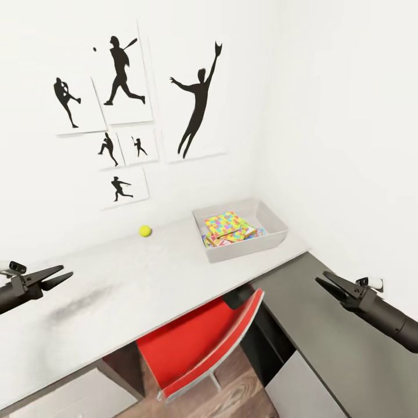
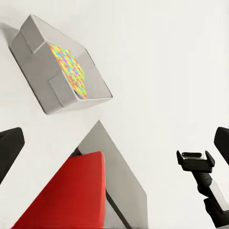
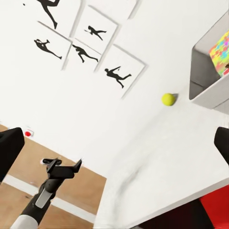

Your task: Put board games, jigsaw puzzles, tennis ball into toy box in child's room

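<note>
Toys are mostly packed already, by the look of it. Biggest first: the table [image 1: 116, 284] runs along the wall, with a red chair [image 1: 197, 342] tucked under it. The toy box [image 1: 273, 232] sits in the far corner by the wall, a jigsaw puzzle [image 1: 223, 223] lying on top of the stack inside, colourful box edges poking out beneath. Both arms hang back over the near edge, left gripper [image 1: 55, 277] and right gripper [image 1: 332, 283] each spread and empty, probably lining up. That leaves the tennis ball [image 1: 145, 231], alone near the wall, left of the box and apart from it.
</note>
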You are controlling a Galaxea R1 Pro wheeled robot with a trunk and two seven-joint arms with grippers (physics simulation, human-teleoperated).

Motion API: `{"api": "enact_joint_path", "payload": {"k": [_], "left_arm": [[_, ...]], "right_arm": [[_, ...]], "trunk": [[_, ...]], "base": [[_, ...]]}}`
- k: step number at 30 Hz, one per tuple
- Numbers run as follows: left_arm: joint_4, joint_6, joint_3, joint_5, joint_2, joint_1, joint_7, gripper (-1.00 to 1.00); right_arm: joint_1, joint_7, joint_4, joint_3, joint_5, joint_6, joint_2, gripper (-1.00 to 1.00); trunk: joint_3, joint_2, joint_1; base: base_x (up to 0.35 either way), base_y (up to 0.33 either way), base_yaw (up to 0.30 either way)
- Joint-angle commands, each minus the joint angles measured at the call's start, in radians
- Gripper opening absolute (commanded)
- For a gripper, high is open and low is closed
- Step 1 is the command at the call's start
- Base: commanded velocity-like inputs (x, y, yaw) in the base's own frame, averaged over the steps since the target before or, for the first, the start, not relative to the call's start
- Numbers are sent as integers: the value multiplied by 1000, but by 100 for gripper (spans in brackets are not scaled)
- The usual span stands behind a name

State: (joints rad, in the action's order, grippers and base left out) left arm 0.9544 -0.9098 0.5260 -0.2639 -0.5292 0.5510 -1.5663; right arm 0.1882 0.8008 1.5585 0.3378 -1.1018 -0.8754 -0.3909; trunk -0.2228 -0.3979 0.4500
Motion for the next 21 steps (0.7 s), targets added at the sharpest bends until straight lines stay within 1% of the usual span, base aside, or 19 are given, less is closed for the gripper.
{"api": "enact_joint_path", "payload": {"k": [1,6,13,17,21], "left_arm": [[0,-11,0,2,0,1,-4,100],[0,-11,0,2,-1,1,-4,100],[0,-11,-1,2,0,1,-4,100],[0,-11,0,2,0,1,-4,100],[0,-10,-1,2,2,1,-4,100]], "right_arm": [[0,2,1,1,-1,-5,0,100],[0,2,3,0,0,-4,0,100],[0,-3,11,0,0,-2,0,100],[0,-11,19,-4,0,0,1,100],[6,-41,23,-5,0,-16,-4,100]], "trunk": [[-2,-2,0],[-2,-2,0],[-2,-2,0],[-2,-2,0],[-2,-2,0]], "base": [[-305,75,283],[-225,176,289],[-50,228,292],[-6,64,292],[-2,16,292]]}}
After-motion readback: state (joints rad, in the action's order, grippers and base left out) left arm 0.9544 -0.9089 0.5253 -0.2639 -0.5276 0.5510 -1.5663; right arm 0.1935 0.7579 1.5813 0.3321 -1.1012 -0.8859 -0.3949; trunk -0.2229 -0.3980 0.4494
